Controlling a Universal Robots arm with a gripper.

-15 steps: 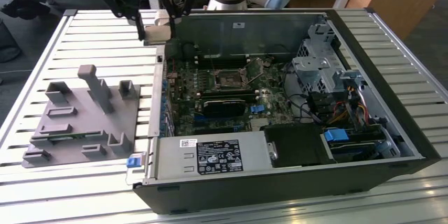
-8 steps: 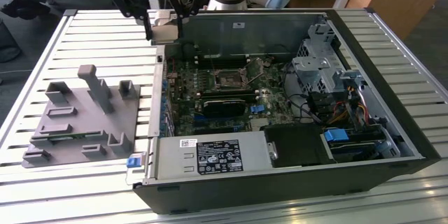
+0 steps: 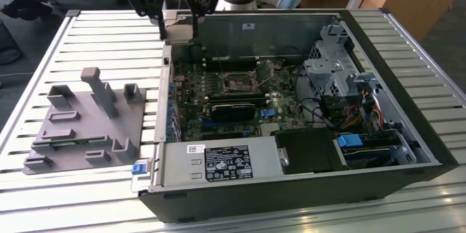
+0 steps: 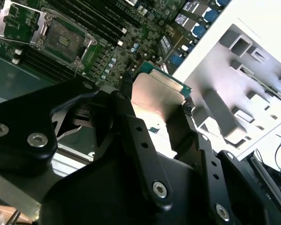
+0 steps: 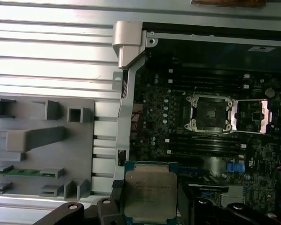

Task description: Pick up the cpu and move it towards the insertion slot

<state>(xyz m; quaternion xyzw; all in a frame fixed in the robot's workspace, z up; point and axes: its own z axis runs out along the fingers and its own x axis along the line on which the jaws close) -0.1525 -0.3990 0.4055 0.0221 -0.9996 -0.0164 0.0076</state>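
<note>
First wrist view: the claw is clamping the cpu between its black fingers, holding it above the open computer case, near the case wall beside the grey fixture on the slatted counter. Well apart on the motherboard, the insertion slot is lying open with its dark centre exposed.
</note>
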